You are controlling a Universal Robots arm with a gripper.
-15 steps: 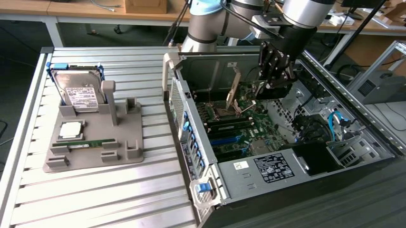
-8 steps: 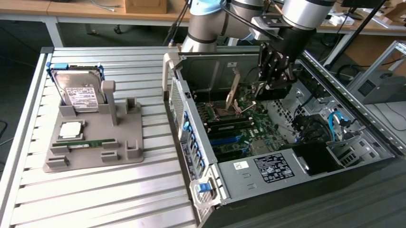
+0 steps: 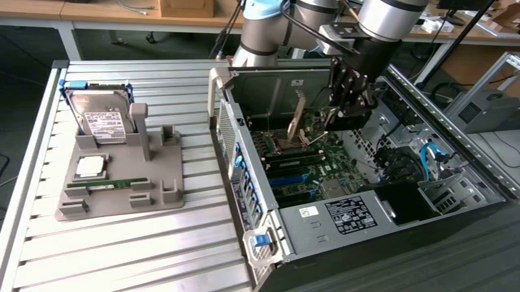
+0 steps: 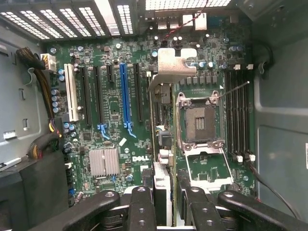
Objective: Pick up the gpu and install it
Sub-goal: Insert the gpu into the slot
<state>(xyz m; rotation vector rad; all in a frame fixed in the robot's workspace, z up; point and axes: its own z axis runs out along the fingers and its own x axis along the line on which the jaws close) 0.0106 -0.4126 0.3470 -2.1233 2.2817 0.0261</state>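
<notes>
Gripper [image 4: 166, 202] pinching gpu [image 4: 170, 65], seen edge-on, over motherboard [image 4: 110, 101] inside open computer case [image 3: 268, 237]; card face hidden, slot contact unclear.

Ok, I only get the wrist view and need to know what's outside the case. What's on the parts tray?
Observer: The hard drive stands upright at the tray's far end.
Operator: Anything else?
Observer: A processor chip lies flat, with a green memory stick just beside it.
Operator: And the case?
Observer: The case lies on its side, open side up, to the exterior view's right of the tray; the gripper holds the gpu inside it.
</notes>
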